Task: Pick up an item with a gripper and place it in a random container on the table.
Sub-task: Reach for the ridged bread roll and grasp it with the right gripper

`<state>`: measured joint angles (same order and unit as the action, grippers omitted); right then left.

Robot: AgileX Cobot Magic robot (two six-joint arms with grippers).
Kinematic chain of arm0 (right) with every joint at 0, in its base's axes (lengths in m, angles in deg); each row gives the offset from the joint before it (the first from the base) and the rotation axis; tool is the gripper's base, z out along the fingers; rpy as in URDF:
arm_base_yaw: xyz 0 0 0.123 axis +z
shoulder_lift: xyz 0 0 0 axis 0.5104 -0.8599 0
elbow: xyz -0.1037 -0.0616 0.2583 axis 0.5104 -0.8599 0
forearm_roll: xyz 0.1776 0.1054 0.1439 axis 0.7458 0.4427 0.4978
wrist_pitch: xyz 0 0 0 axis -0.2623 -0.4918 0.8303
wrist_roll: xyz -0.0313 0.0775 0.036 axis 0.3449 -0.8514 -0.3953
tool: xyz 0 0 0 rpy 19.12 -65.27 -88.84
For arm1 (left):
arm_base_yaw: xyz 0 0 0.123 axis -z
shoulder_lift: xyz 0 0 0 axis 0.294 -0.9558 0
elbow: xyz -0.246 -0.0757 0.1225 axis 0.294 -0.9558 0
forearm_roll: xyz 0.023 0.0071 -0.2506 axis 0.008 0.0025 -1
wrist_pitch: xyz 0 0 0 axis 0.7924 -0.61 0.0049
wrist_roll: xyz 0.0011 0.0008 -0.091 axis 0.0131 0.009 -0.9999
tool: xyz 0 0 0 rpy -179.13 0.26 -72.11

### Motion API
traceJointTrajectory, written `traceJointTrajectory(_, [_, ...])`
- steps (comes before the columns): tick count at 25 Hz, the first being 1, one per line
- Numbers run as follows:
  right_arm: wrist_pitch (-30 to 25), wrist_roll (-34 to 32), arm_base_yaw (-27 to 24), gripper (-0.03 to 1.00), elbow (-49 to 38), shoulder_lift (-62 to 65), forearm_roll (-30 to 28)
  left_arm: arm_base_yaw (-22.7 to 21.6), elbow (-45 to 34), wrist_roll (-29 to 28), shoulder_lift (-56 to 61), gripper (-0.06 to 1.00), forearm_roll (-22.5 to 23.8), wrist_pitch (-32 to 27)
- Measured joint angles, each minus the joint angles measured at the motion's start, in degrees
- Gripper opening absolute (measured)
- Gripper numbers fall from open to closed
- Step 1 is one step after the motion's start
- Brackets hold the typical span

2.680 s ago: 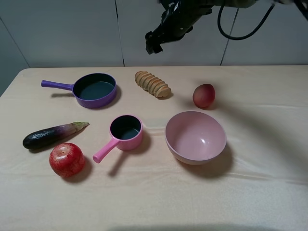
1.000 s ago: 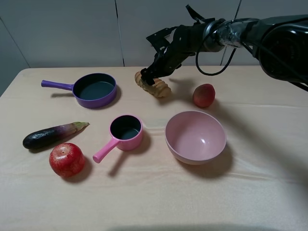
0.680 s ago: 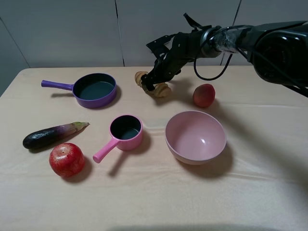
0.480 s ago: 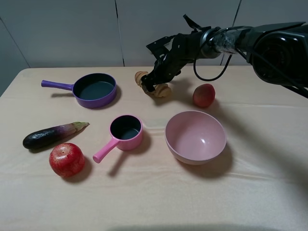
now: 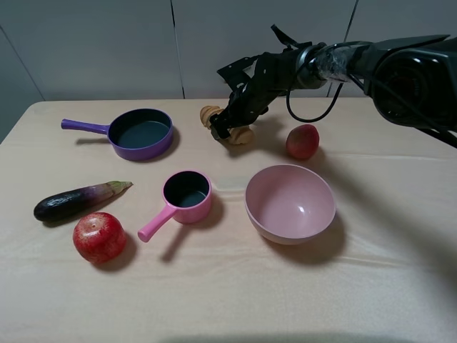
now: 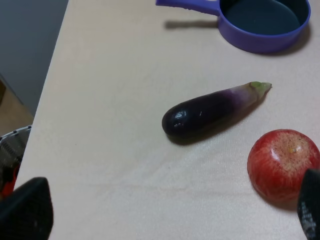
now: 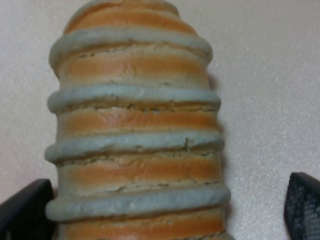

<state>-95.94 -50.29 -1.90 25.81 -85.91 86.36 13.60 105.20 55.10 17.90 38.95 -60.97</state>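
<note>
At the back of the desk (image 5: 214, 293), the right gripper (image 5: 228, 123) hangs open around the bread roll (image 5: 242, 134) lying there, so this looks like the grab step; next it must squeeze shut, then lift toward the purple pan (image 5: 143, 151).

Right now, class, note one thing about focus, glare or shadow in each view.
Exterior high: a soft shadow falls right of the bowl, with a small glint inside it. Left wrist: eggplant sharp, with a highlight; left fingertips blurred. Right wrist: roll fills the frame, ridges crisp; right fingertips softer.
</note>
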Motion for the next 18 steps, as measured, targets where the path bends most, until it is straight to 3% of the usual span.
traceJointTrajectory(9, [-0.24,0.0,0.0,0.68,0.0,0.0,0.05,0.0,0.0,0.0,0.0,0.99,0.0,0.0])
traceJointTrajectory(18, [-0.6,0.0,0.0,0.36,0.0,0.0,0.33,0.0,0.0,0.0,0.0,0.99,0.0,0.0])
